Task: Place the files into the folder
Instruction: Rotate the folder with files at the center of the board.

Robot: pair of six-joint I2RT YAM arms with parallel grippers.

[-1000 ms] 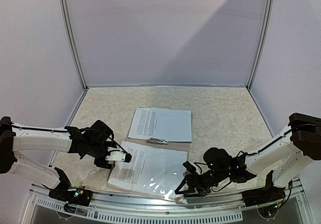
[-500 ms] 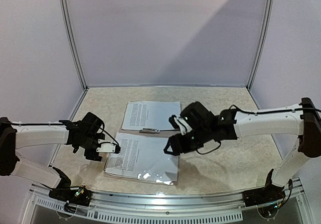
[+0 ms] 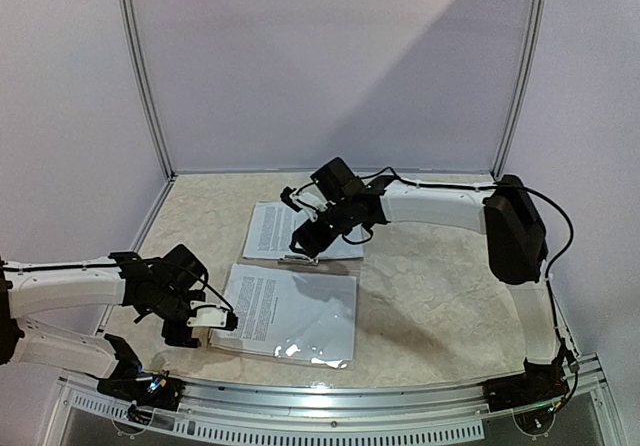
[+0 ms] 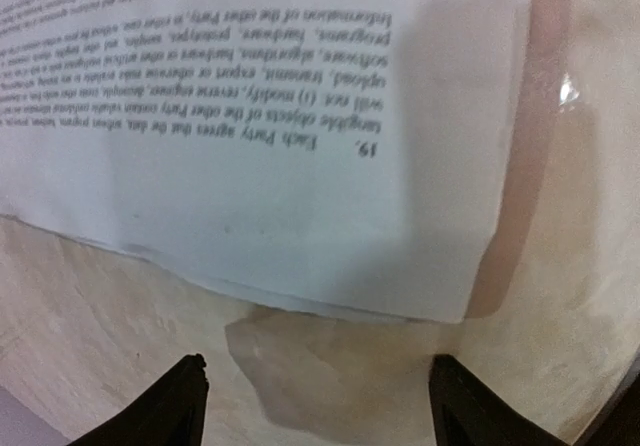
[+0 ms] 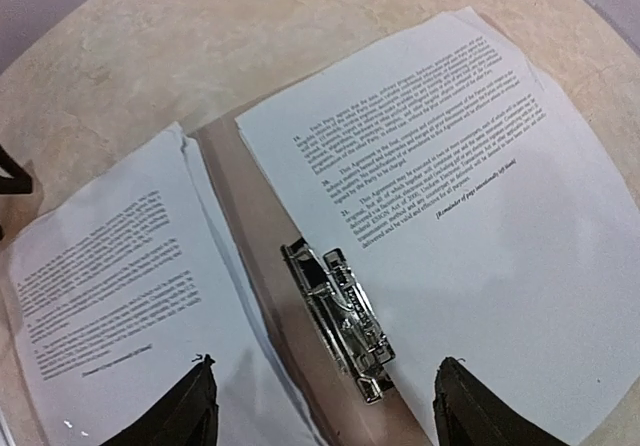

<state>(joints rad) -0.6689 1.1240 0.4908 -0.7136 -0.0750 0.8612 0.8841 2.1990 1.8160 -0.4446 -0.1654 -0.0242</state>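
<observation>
Top external view: on the beige table [image 3: 450, 296] the brown folder [image 5: 243, 216] lies open, white files [image 3: 290, 311] covering both halves. The right gripper [image 3: 303, 240] hovers over the far sheet [image 3: 272, 228], jaws spread and empty. The left gripper [image 3: 226, 318] sits low beside the near sheet's left edge, jaws spread. A metal clip [image 5: 336, 316] lies along the fold.

Overall light: soft, even, bright; back wall [image 3: 330, 66] paler at its upper left, greyer to the right.
Glare: white glints on the clear sleeve [image 3: 300, 349] toward the table's [image 3: 440, 266] near edge.
Shadows: soft patch on the table right of that sleeve; in the left wrist view a grey band crosses the files [image 4: 250, 186].
Focus: left wrist print soft, smeared; right wrist crisp at the metal clip [image 5: 340, 316].
Distortion: top view bows the near rail [image 3: 320, 403].
</observation>
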